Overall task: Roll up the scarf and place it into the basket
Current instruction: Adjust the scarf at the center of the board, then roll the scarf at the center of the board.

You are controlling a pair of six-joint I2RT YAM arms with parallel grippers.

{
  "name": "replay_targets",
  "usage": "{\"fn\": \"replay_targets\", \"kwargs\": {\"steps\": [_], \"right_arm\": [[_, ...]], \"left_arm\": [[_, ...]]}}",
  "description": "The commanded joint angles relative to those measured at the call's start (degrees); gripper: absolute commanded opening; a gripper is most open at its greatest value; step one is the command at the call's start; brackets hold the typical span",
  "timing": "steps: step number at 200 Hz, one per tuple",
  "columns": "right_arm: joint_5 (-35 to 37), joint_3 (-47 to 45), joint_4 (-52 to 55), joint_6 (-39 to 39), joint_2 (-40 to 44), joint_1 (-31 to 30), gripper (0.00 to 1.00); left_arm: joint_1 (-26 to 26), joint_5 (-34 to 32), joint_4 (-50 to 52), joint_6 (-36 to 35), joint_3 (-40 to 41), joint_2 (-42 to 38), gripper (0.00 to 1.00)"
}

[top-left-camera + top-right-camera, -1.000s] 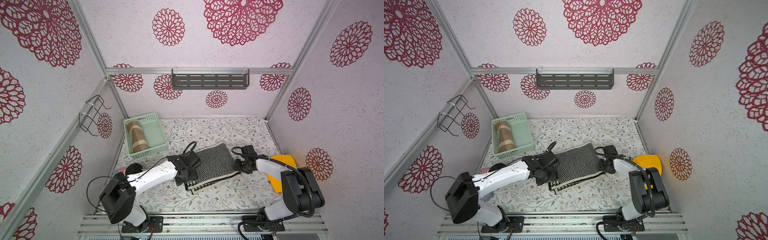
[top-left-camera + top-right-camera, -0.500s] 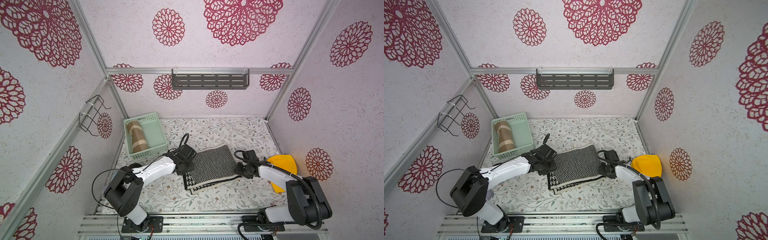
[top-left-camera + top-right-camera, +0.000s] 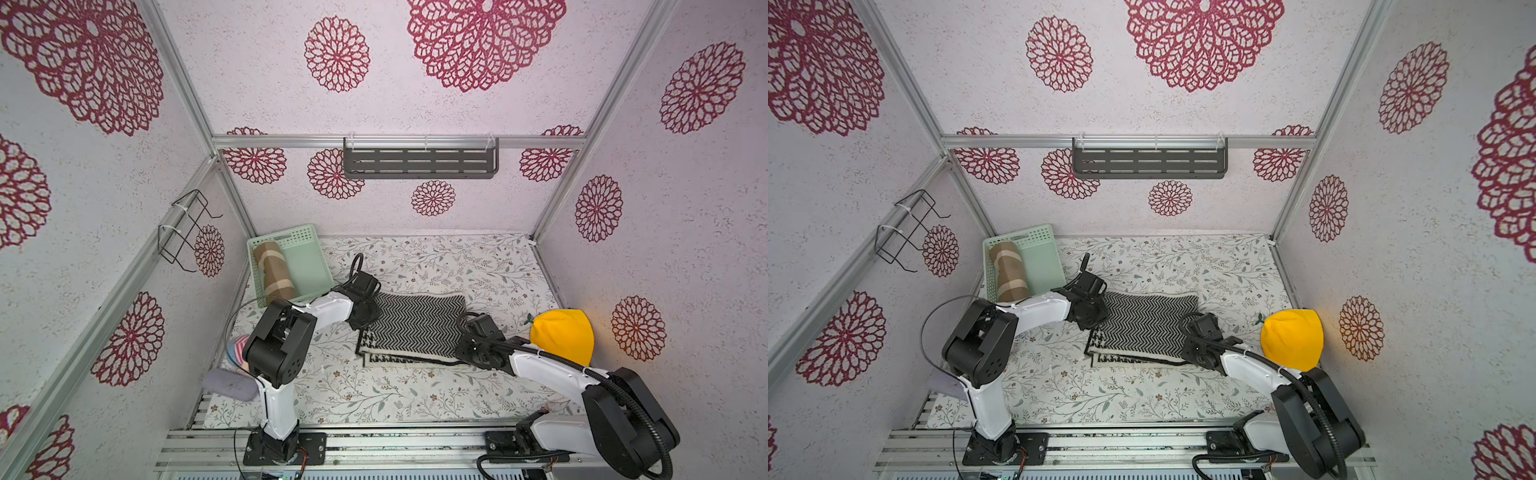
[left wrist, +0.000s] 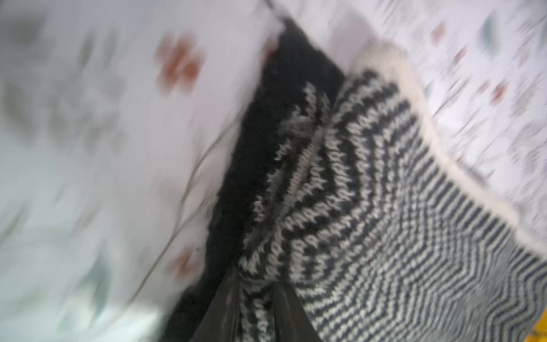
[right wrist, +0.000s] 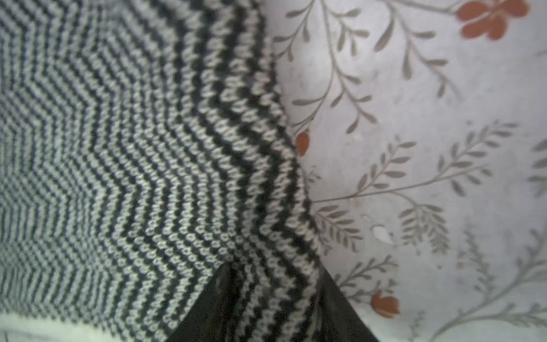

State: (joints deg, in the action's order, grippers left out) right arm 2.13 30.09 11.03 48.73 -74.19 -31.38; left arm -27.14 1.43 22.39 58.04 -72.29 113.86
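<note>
The scarf [image 3: 415,328] [image 3: 1142,324], a black and white zigzag knit, lies folded flat in the middle of the table in both top views. My left gripper [image 3: 368,309] [image 4: 256,284] sits at its far left corner, shut on a pinched ridge of the knit [image 4: 384,222]. My right gripper [image 3: 467,345] [image 5: 272,272] is at the scarf's near right corner, and the scarf's edge [image 5: 148,148] fills the gap between its fingers [image 5: 331,296]. The pale green basket [image 3: 309,257] [image 3: 1044,257] stands at the far left, just beyond the left gripper.
A brown rolled cloth [image 3: 272,272] lies in the basket's left half. A yellow cap [image 3: 561,336] rests by the right wall. On the walls hang a dark grey shelf [image 3: 419,162] and a black wire rack [image 3: 187,228]. Small cloth items [image 3: 237,353] lie behind the left arm.
My left gripper has moved from the scarf's near left side to its far left corner and closed on the knit. The right gripper has slid toward the near right corner.
</note>
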Motion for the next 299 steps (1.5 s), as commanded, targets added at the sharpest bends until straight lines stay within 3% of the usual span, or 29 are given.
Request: {"fn": "replay_targets", "kwargs": {"steps": [1,34,68,100,130,152,178,218,254,299], "right_arm": [[-0.70,-0.97,1.54,5.92,-2.82,-4.87,0.47],[-1.52,1.61,-0.66,8.06,-6.38,-12.72,0.52],[3.75,7.92,7.86,5.73,-8.09,-17.14,0.56],[15.43,11.97,20.00,2.18,-1.75,-16.83,0.60],[20.04,16.31,24.98,-2.26,3.66,-12.25,0.65],[18.12,18.04,24.13,-5.81,4.98,-4.67,0.66],[14.37,18.99,20.50,-9.81,4.32,2.39,0.66],[8.52,22.90,18.17,-16.13,-4.24,8.87,0.66],[6.78,25.35,15.35,-19.83,-11.82,11.21,0.64],[2.08,27.23,10.68,-21.65,-18.02,14.04,0.64]], "left_arm": [[2.36,-1.58,1.16,-4.65,-7.93,7.65,0.22],[4.46,-1.27,3.06,-7.28,-23.50,16.36,0.22],[5.48,1.23,2.59,-9.26,-32.53,18.75,0.28],[4.92,2.50,0.97,-13.97,-30.40,12.19,0.39],[2.46,1.24,-4.02,-16.94,-19.55,2.12,0.43],[-2.16,-1.70,-8.27,-21.24,-10.78,-6.12,0.45],[-11.34,-10.35,-11.01,-29.37,-2.48,-11.82,0.45],[-26.84,-19.15,-19.57,-40.27,5.65,-13.99,0.62],[-34.49,-21.50,-18.47,-43.29,2.56,-7.88,0.72],[-38.60,-27.95,-9.49,-45.45,-6.61,3.28,0.75]]}}
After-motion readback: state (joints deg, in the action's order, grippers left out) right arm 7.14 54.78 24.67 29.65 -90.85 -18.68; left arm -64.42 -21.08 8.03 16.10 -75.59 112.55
